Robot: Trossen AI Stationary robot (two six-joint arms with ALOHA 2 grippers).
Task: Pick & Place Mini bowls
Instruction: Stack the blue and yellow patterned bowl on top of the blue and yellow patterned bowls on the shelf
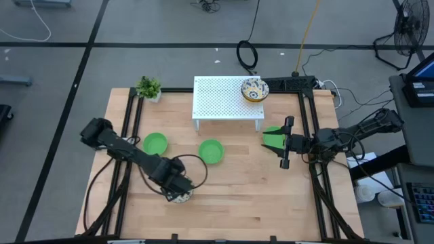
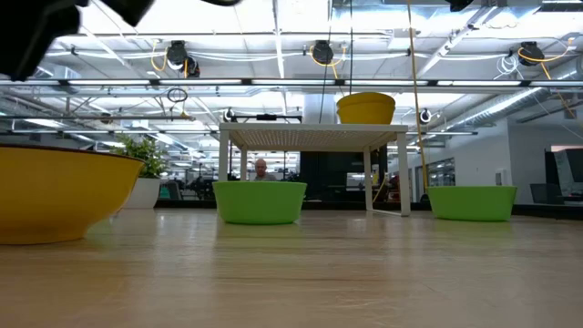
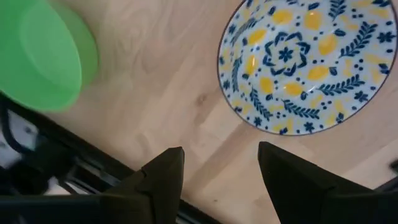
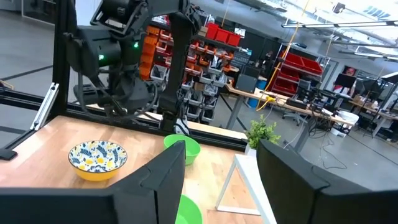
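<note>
A: Biggest first — what's seen on the table (image 1: pixel 230 190)?
B: White rack (image 1: pixel 227 98) at the far edge, w/ a patterned bowl (image 1: pixel 254 89) set on its right corner. Two green bowls (image 1: pixel 155 143) (image 1: pixel 211 150) are placed in front of it.
A: Grippers?
B: Left gripper (image 3: pixel 221 177) is held released, just above a second patterned bowl (image 3: pixel 309 62) near the front edge. Right gripper (image 1: pixel 285 142) is found by the right rail, fingers parted, nothing seen gripped; a green bowl (image 1: pixel 272 137) is partly hidden at it.

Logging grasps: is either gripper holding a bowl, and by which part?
Nothing is held. The left gripper hangs open above a floral bowl; the right gripper is empty.
</note>
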